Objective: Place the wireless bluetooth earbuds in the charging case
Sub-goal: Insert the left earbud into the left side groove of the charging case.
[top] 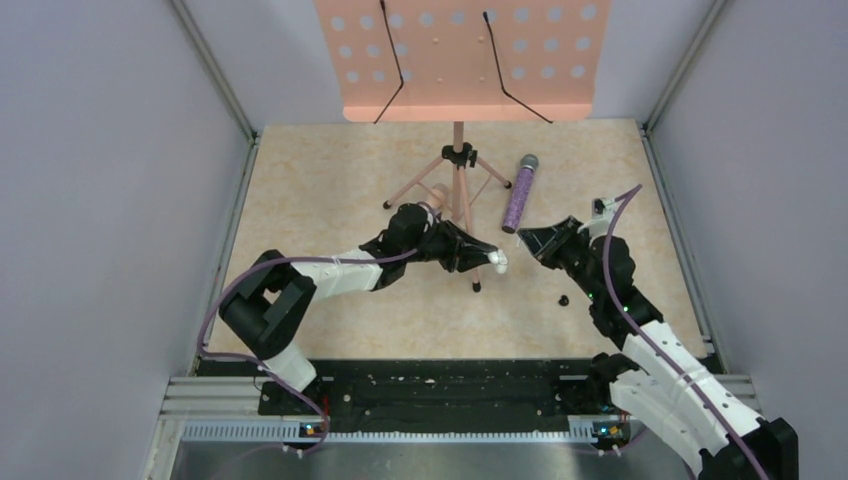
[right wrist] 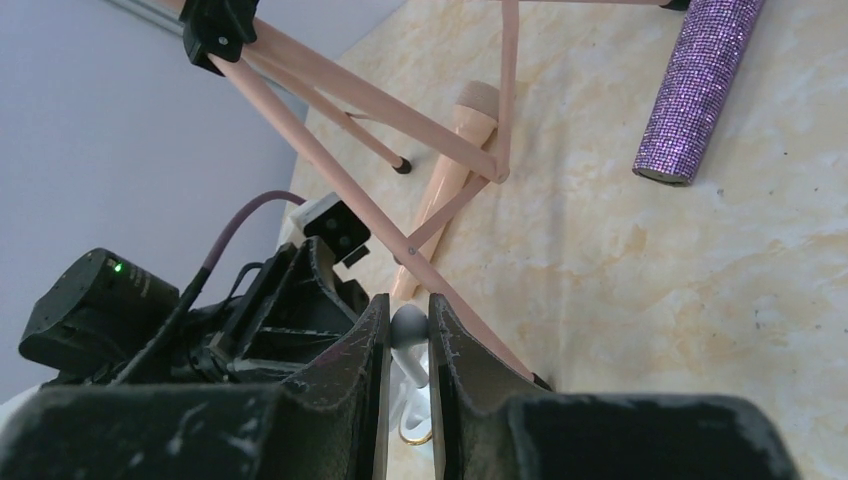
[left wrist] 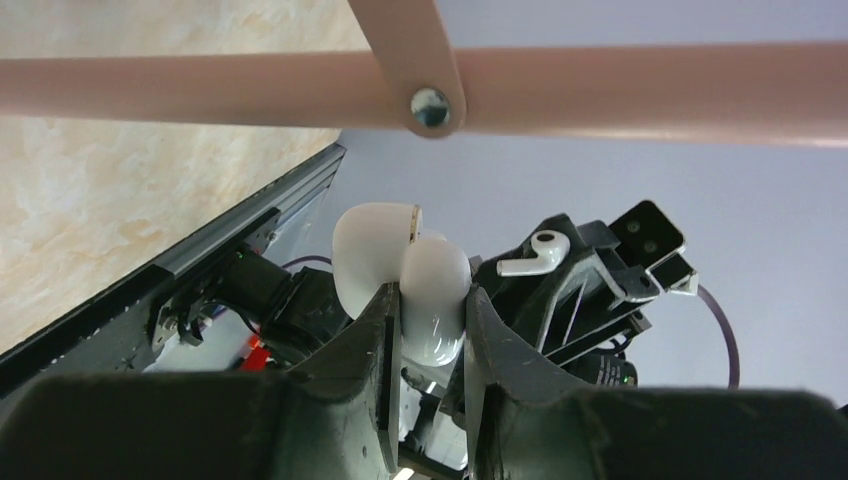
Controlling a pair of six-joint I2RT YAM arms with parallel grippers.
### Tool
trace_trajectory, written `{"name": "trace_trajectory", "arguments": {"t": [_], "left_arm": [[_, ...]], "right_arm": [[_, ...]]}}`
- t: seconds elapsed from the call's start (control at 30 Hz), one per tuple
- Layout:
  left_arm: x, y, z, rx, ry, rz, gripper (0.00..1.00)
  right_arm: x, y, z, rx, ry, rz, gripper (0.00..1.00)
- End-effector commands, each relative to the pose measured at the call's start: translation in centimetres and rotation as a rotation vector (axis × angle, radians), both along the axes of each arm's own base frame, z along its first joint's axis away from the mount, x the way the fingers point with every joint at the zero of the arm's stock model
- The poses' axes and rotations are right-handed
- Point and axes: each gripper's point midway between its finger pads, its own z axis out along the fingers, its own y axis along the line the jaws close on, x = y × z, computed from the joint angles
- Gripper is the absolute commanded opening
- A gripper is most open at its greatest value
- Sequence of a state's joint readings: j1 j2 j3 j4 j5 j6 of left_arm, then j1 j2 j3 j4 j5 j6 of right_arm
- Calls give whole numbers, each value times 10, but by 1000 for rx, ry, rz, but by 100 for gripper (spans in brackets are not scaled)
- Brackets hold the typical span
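STEP: mid-air insertion, judged under way | left gripper [left wrist: 432, 302] clamped on the white charging case [left wrist: 440, 280], lid open, held aloft | right gripper [right wrist: 407, 305] pinched narrowly on one earbud [left wrist: 535, 252], just beside the case | NEXT: likely align stem with socket, ease in | UNCLEAR: sockets hidden; second earbud not made out

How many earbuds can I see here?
1. A white earbud is pinched in the right gripper, facing the open white charging case held by the left gripper. A second one may be hidden from these views.
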State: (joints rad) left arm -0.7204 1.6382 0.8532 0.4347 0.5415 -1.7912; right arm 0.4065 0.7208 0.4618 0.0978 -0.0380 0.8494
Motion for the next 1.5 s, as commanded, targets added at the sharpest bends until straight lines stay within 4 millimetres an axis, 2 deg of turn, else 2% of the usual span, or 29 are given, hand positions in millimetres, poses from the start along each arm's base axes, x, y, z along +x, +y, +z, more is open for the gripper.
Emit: {"name": "trace_trajectory", "arguments": {"t": [0.0,0.17,0.3,0.47,0.67,1.03,1.47], "left_arm": [[11,-12,40,-134,-46,18,0],[12,-12,37,-127,-43,28,0],[14,-12,43,-140,-69,29,0],[13,-16,52,-132,-215,-13,0],[9,-16,51,-142,-321,-44,0],[8,-17,49,-147,-350,-56,0],[8,-17,48,-191,-275,-44,0]], "right_arm": [[-1,8,41,35,-115,29,10],[-2,11,43,33,-121,41,10],[-5,15,38,29,-109,53,10],[-9,16,42,35,-119,53,10],[-14,12,44,33,-131,47,10],[-18,17,41,31,-161,73,10],[-15,21,21,-8,-137,78,10]]}}
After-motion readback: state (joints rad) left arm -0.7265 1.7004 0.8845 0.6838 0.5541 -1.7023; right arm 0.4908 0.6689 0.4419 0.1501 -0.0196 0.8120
